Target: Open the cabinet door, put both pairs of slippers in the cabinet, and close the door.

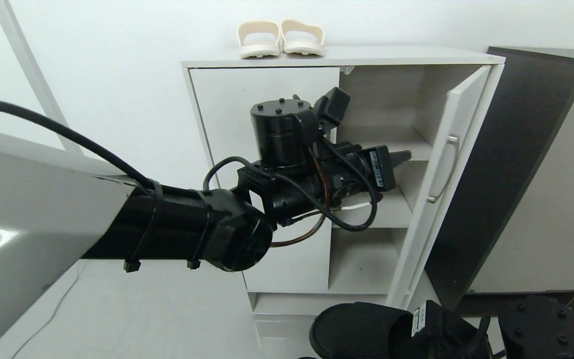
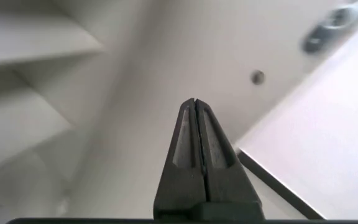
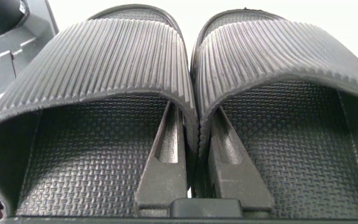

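Observation:
A white cabinet (image 1: 267, 89) stands ahead with its right door (image 1: 459, 109) swung open and its left door closed. Cream slippers (image 1: 281, 38) sit as a pair on its top. My left gripper (image 1: 404, 155) is shut and empty; it reaches into the open compartment at middle-shelf height, and its fingers (image 2: 185, 143) point at the inner wall. Low in front of the cabinet, my right gripper (image 3: 193, 118) is shut on a pair of black slippers (image 1: 359, 329), one finger inside each, pinching their inner walls (image 3: 191, 74) together.
Inside the open half are several white shelves (image 1: 416, 142). A dark grey cabinet (image 1: 516, 149) stands right beside the open door, whose metal handle (image 1: 444, 169) faces it. The light floor (image 1: 142, 314) lies open to the left.

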You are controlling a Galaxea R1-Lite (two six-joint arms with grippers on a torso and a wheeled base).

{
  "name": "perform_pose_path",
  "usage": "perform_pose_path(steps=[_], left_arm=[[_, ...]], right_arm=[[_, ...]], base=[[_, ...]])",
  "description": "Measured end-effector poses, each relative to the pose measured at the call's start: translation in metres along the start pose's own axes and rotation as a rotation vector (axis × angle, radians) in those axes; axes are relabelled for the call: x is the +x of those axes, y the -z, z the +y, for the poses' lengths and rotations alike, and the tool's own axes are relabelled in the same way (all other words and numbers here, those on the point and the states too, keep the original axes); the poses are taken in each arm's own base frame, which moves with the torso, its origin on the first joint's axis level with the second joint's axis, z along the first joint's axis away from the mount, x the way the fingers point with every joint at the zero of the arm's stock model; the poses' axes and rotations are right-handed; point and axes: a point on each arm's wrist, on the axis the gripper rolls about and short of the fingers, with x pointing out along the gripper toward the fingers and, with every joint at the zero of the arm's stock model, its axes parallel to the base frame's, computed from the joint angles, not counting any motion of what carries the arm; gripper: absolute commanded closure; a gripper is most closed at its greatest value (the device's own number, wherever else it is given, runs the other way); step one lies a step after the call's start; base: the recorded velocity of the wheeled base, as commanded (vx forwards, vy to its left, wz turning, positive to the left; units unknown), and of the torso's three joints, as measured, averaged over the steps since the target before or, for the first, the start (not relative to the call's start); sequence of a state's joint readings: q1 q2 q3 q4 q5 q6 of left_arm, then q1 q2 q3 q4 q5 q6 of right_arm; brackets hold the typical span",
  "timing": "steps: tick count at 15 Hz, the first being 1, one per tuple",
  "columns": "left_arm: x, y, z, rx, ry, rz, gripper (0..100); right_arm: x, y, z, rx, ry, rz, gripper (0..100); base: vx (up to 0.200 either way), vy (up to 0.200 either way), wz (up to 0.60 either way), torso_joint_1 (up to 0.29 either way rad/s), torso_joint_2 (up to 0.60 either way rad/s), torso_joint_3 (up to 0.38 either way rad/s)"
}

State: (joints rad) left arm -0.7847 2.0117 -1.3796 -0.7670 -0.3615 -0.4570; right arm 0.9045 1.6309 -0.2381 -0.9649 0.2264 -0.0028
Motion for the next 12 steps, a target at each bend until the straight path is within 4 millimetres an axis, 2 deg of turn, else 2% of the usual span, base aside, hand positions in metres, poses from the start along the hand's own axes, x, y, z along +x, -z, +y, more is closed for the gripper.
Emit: perform_pose_path(steps=[4,8,10,12], left_arm=[[-0.002,-0.002,-0.006,0.006,0.003,-0.017,100],[-0.021,-0.018,0.001,0.015,-0.116,-0.083,100],[-0.047,-0.030,0.006,0.021,-0.210,-0.104,100],[-0.086,-0.040,0.008,0.028,-0.322,-0.104,100]], right_arm=[[0.000,0.000,0.000,0.000,0.004,-0.001,100],[0.000,-0.006,-0.007,0.009,0.051,-0.038,100],[0.002,-0.015,-0.022,0.037,0.196,-0.073,100],[0.009,-0.024,-0.039,0.077,0.367,-0.104,100]], base=[[0.000,0.000,0.00,0.000,0.00,0.000],[0.000,0.000,0.00,0.000,0.00,0.000],[0.000,0.000,0.00,0.000,0.00,0.000],[0.000,0.000,0.00,0.000,0.00,0.000]])
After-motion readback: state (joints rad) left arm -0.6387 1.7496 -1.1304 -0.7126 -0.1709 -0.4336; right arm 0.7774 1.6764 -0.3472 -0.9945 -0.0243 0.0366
